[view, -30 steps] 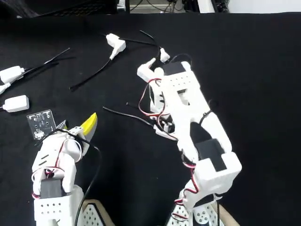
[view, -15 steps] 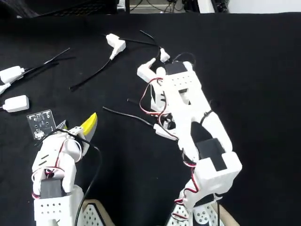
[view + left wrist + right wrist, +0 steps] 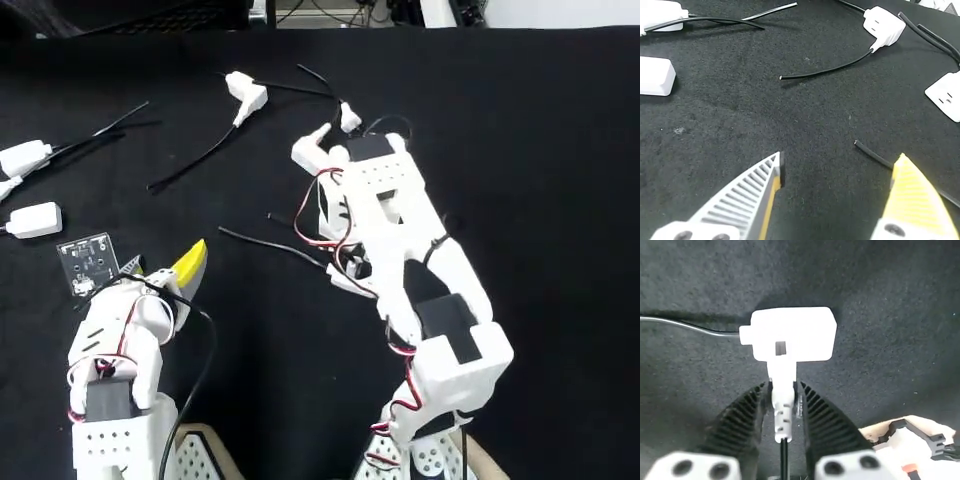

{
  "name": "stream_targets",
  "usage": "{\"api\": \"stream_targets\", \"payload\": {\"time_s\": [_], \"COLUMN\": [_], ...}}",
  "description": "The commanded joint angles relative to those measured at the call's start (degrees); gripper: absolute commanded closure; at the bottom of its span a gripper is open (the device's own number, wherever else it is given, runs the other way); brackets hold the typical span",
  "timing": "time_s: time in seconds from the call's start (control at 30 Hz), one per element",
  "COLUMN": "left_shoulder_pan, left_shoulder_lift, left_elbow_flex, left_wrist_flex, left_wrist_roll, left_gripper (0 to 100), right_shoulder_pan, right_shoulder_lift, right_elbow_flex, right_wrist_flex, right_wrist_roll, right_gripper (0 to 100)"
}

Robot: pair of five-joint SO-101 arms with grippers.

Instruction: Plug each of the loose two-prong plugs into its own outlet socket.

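Looking at a white two-prong plug (image 3: 781, 415) butted nose-first against a white outlet socket (image 3: 792, 335), mid-table under the right arm. Can't tell about prongs fully home or not. Clamped narrow on its ribbed body by the right gripper (image 3: 782, 388). Probably light, hard and a bit slick, with a thin floppy cord, so better gripping that ribbed part squarely than tugging the cord. Spotted the left gripper (image 3: 840, 157) near left, spread wide, holding nothing.

Circuit board (image 3: 88, 262) on black table (image 3: 560, 150)
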Motion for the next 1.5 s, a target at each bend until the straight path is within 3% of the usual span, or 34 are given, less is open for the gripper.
{"api": "stream_targets", "payload": {"time_s": [0.0,0.47,0.73,1.03,1.47], "left_shoulder_pan": [-0.22,-0.22,-0.22,-0.22,-0.22], "left_shoulder_lift": [-0.53,-0.53,-0.53,-0.53,-0.53], "left_elbow_flex": [-1.45,-1.45,-1.45,-1.45,-1.45], "left_wrist_flex": [-0.26,-0.26,-0.26,-0.26,-0.09], "left_wrist_roll": [0.09,0.09,0.09,0.09,0.09], "left_gripper": [66,66,66,66,66], "right_shoulder_pan": [-0.88,-0.44,5.98,6.59,4.40], "right_shoulder_lift": [0.84,5.67,5.67,5.76,5.67], "right_elbow_flex": [0.04,-2.33,3.56,10.68,-4.44], "right_wrist_flex": [-0.44,-0.79,-11.34,-16.53,-5.71], "right_wrist_roll": [-0.70,-0.70,-0.26,0.18,11.34], "right_gripper": [98.6,98.6,98.6,98.5,98.2]}}
